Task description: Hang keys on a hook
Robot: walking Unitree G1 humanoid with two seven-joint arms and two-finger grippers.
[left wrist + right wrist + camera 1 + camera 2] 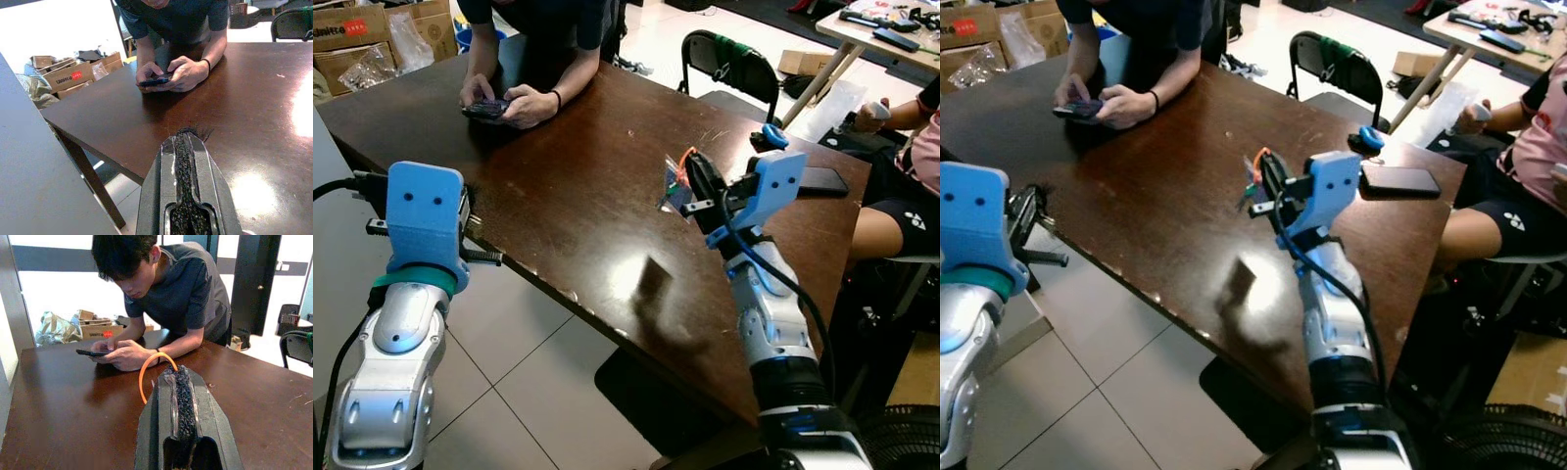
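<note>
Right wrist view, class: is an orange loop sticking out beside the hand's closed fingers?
Yes: a thin orange loop arcs out from the tip of the right hand, whose black fingers are pressed together.

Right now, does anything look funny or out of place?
Nothing odd: the right end effector is pinching the keys with an orange loop above the brown table, and I can spot a blue hook on the table to hang them on. Nothing looks spilled or broken.
</note>
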